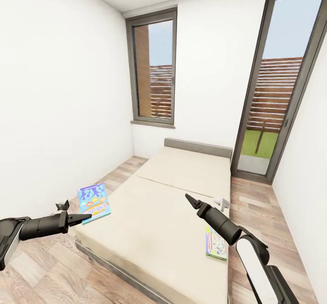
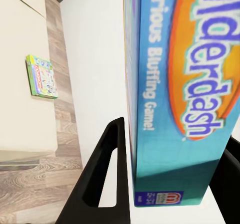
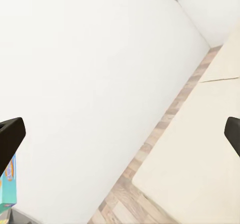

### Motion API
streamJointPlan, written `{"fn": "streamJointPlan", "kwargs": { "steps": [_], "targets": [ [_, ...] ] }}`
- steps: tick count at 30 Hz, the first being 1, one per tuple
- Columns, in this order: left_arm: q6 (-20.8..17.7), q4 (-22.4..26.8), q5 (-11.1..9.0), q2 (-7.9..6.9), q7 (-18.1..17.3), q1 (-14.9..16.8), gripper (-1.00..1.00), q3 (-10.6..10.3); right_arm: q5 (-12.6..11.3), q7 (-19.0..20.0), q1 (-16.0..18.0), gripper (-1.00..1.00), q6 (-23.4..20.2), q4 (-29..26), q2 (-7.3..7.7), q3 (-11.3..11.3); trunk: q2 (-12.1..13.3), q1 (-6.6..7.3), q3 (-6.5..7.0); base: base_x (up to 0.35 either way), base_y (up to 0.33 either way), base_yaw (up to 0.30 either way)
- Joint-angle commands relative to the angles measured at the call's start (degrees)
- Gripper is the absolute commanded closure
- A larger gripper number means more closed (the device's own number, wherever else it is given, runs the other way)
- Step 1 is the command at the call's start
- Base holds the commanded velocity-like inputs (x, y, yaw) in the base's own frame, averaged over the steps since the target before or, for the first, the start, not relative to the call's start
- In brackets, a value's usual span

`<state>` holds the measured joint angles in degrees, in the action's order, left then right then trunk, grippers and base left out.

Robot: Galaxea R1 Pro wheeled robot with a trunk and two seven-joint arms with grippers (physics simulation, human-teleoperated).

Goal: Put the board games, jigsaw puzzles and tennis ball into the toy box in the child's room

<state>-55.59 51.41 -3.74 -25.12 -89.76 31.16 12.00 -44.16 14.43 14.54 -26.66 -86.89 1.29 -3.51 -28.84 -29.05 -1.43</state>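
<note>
At 8 o'clock the left gripper (image 1: 81,217) clamped the blue board game (image 1: 94,202) off the bed (image 1: 172,204). At 4 o'clock the right arm partly hid the green-edged board game (image 1: 216,245). Nearer centre, the right gripper (image 1: 190,199) stood wide open, its fingertips at the edges of the wrist view.

A: Where is the head camera looking from?
B: It's sitting high, facing forward and down over the bed (image 1: 177,204) toward the windowed far wall

A: And the left wrist one?
B: It's pressing close against the blue board game (image 2: 180,83), also catching the green-edged one (image 2: 42,76) lying on the bed, as the head view is

A: The right wrist?
B: It's looking along the white wall (image 3: 90,73) and bed edge
</note>
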Motion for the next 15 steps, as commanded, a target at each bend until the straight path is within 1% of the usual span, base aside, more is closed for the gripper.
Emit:
{"fn": "streamJointPlan", "kwargs": {
  "steps": [1,15],
  "targets": [
    [-0.6,0.0,0.1,-0.01,-0.2,0.0,1.0,0.0,-0.3,0.0,0.1,-1.0,-0.2,0.0,0.03,0.0,0.3,0.2,0.06,0.0,0.0,0.0],
    [-0.6,0.0,0.1,-0.01,-0.2,0.0,1.0,0.0,-0.3,0.0,0.1,-1.0,-0.1,0.0,0.03,0.0,5.9,3.27,2.57,0.0,0.0,0.0]
  ]
}}
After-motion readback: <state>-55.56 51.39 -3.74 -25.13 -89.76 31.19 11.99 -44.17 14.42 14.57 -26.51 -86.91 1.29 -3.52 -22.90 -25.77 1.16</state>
